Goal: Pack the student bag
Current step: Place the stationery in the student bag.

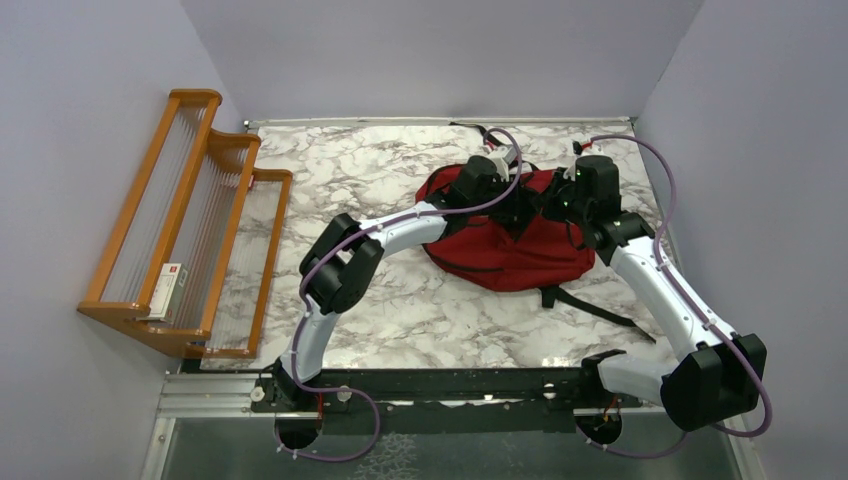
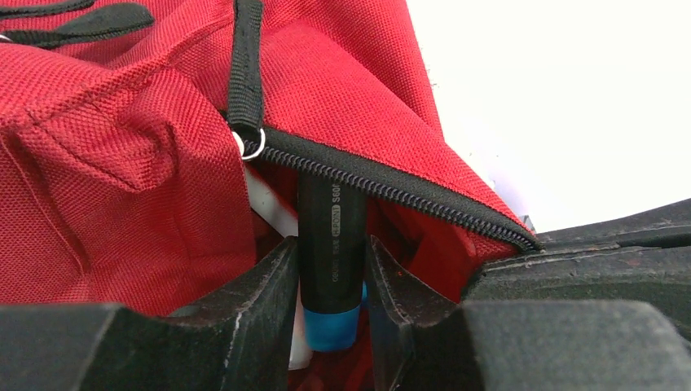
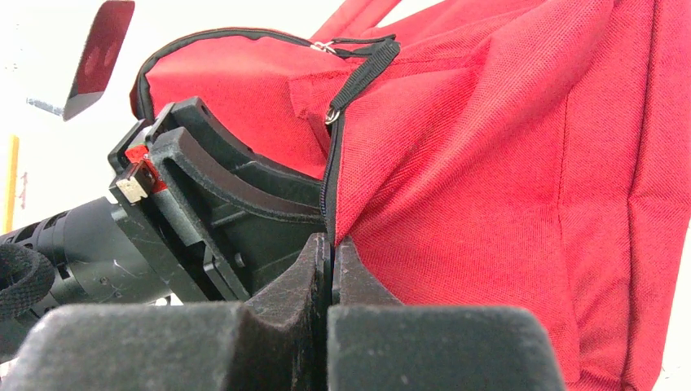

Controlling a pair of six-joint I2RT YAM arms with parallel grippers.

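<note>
Coarse black left fingers (image 2: 273, 273) fill the foreground, set narrow and clamping one black marker (image 2: 332, 236) with a blue end. Its round barrel passes under the toothed black zip (image 2: 391, 183) into the student bag (image 2: 122, 163), which is of woven red fabric. Beside the marker we see a white edge we cannot identify. On the other wrist, the right fingers (image 3: 326, 269) press together, pinching the bag's red flap edge.

From above, we count two white arms with purple cables reaching over the marble-patterned desk (image 1: 400, 300). The bag lies toward the desk's far middle under both wrists, one black strap (image 1: 590, 305) trailing nearward. At far left stands one orange wooden rack (image 1: 190, 220) of three tiers, holding one small white-and-red box (image 1: 170, 290).
</note>
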